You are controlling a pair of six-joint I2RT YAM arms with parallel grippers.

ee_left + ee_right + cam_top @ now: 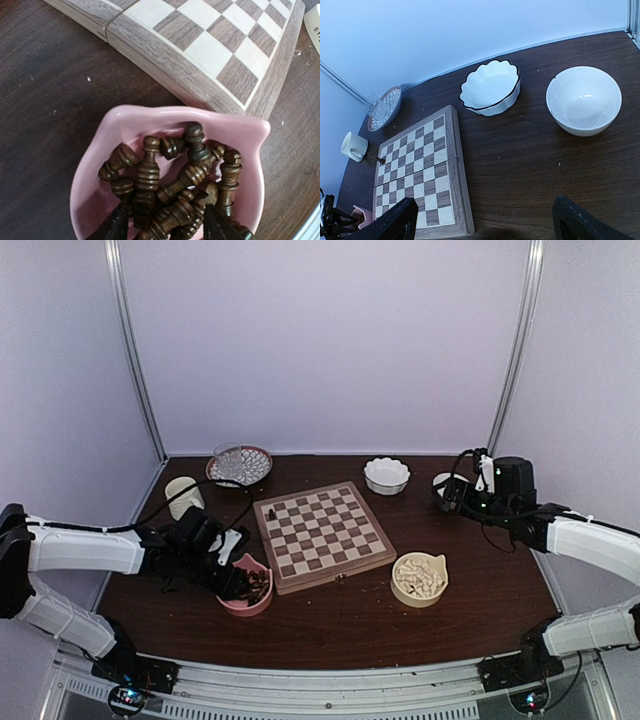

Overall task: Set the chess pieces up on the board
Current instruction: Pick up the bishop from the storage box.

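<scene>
The left gripper [165, 207] is reaching down into a pink bowl [150, 117] that is sitting on the table [340, 625], just beside the near left corner of the board [322, 535]. The bowl is holding a heap of dark pieces [147, 175], lying every which way over one another. The gripper's fingers [120, 222] are standing partly apart and dipping into the heap with a few pieces lying between them. I cannot tell whether they are pinching any of them. The board is lying in the middle of the table, turned a little askew, and is carrying one lone dark piece [270, 512] standing near its far left corner. Just off the board's near right corner, a cream bowl [397, 585] is holding the white pieces [420, 576]. The right gripper [485, 202] is hanging above the far right of the table with its fingers spread wide and gripping nothing. Below it a round white bowl [583, 100] and a scalloped white bowl [490, 87] are sitting near each other. On the far left, a glass [228, 460] is resting on a patterned plate [255, 468], with a cream mug [183, 492] near it.
</scene>
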